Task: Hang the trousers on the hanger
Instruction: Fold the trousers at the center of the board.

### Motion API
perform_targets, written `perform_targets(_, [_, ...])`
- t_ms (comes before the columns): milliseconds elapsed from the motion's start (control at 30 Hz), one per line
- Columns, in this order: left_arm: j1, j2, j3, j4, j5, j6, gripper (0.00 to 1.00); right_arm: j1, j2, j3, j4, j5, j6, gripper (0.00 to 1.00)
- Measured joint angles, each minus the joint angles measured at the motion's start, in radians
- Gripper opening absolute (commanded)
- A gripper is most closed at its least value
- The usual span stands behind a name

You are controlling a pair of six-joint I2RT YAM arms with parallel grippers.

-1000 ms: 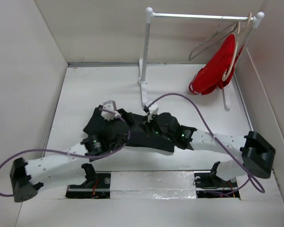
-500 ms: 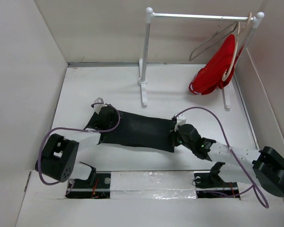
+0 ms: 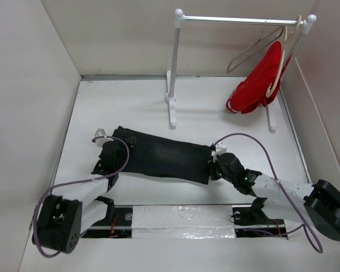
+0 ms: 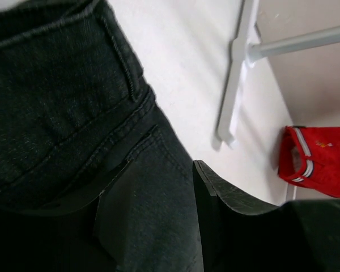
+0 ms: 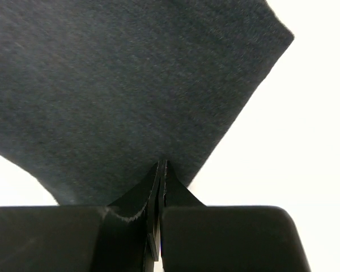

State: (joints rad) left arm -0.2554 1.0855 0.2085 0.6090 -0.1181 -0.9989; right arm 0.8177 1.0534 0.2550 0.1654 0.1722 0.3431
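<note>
The black trousers (image 3: 161,158) lie stretched flat on the white table, waist end to the left. My left gripper (image 3: 119,147) is at the waist end; in its wrist view the jaws (image 4: 162,165) stand a little apart with a fold of trouser fabric (image 4: 56,96) between them. My right gripper (image 3: 211,168) is at the leg end, shut on the fabric edge (image 5: 160,164); the trouser leg (image 5: 130,73) fills that view. The thin pale grey hanger (image 3: 250,50) hangs on the rail at the back right, far from both grippers.
A white clothes rack (image 3: 173,68) stands at the back, its foot (image 4: 232,90) just beyond the trousers. A beige hanger bearing red cloth (image 3: 258,85) hangs at the rail's right end; the red cloth also shows in the left wrist view (image 4: 317,161). Walls enclose the table.
Both grippers moved apart from the middle, the left to the left and the right to the right, and the trousers are still spread out flat between them.
</note>
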Motion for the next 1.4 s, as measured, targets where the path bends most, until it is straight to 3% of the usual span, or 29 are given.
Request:
perform_targets(133, [0.0, -0.174, -0.014, -0.073, -0.042, 0.016, 0.44, -0.09, 0.072, 0.074, -0.017, -0.034, -0.08, 0.0])
perform_targets(267, [-0.022, -0.24, 0.0, -0.126, -0.059, 0.052, 0.44, -0.236, 0.194, 0.19, 0.0, -0.116, -0.171, 0.0])
perform_targets(467, [-0.209, -0.22, 0.074, -0.162, -0.074, 0.124, 0.43, -0.327, 0.251, 0.263, 0.02, -0.224, -0.235, 0.0])
perform_targets(733, [-0.588, 0.037, 0.153, -0.104, -0.069, 0.22, 0.42, -0.327, 0.378, 0.254, 0.111, -0.297, -0.22, 0.0])
perform_targets(867, [-0.713, 0.188, 0.208, -0.045, -0.042, 0.252, 0.42, -0.357, 0.456, 0.282, 0.18, -0.33, -0.206, 0.0])
perform_targets(1033, [-0.797, 0.334, 0.259, 0.013, -0.041, 0.267, 0.42, -0.379, 0.571, 0.391, 0.206, -0.354, -0.2, 0.0])
perform_targets(1200, [-0.813, 0.431, 0.307, 0.052, -0.04, 0.274, 0.42, -0.39, 0.644, 0.489, 0.183, -0.359, -0.212, 0.0])
perform_targets(1400, [-0.812, 0.553, 0.364, 0.081, -0.026, 0.272, 0.42, -0.399, 0.586, 0.507, 0.129, -0.364, -0.24, 0.0])
